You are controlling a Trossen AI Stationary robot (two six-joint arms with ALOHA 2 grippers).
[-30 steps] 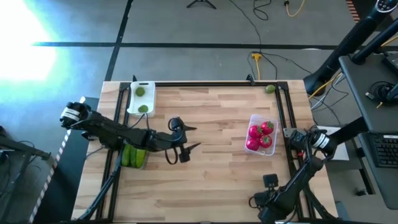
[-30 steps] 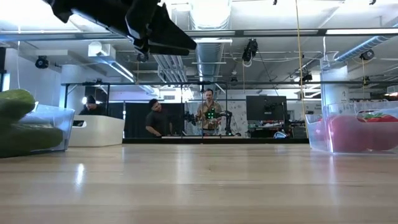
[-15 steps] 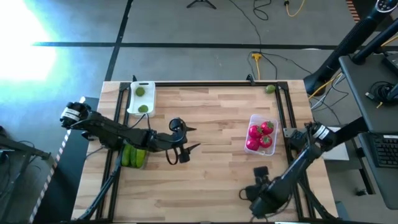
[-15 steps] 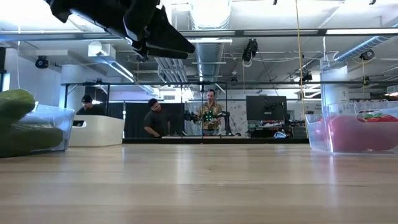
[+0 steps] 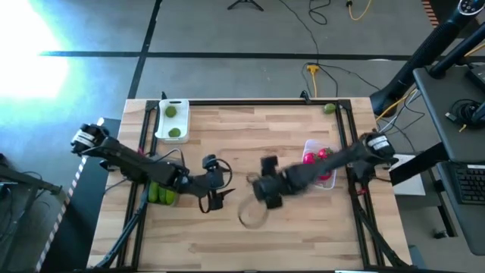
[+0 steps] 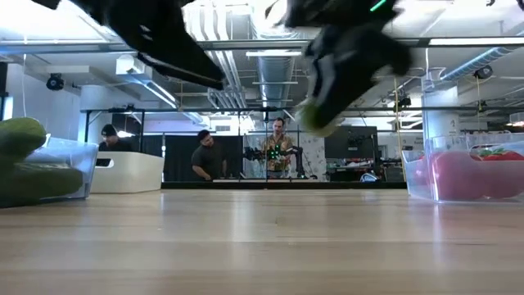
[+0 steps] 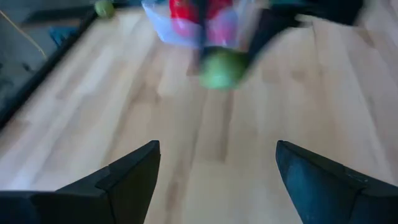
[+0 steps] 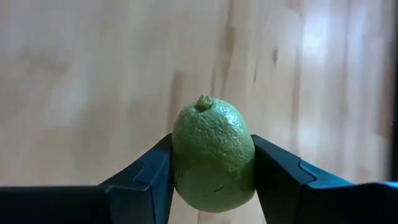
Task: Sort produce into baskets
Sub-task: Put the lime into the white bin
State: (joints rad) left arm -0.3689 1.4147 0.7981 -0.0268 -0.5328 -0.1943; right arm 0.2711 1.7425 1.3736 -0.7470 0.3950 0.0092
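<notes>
My right gripper [image 5: 261, 189] is over the table's middle, shut on a green lime [image 8: 213, 155], which also shows in the low view [image 6: 315, 115] and the left wrist view [image 7: 221, 68]. My left gripper [image 5: 218, 188] is open and empty just left of it, its fingers wide apart in its wrist view [image 7: 217, 146]. The white tray [image 5: 162, 121] at the far left holds two limes. A clear tub [image 5: 173, 199] with cucumbers sits under my left arm. A clear tub [image 5: 311, 144] with red tomatoes is partly hidden by my right arm. My right gripper pinches the lime by its two opposite sides [image 8: 180, 162] between its two fingers [image 8: 146, 177]. The lime's pointed end [image 8: 203, 101] faces away from the gripper. In the low view the lime is well clear of the table.
Another lime [image 5: 329, 108] lies at the table's far right corner by the black frame. In the low view the cucumbers [image 6: 20, 164] are at the left and the tomato tub [image 6: 467, 176] at the right. People stand in the room beyond the table.
My right arm has swung fast from the table's near right corner toward the table's middle, carrying the lime. My left gripper has drawn slightly toward the near and left edges, still open.
</notes>
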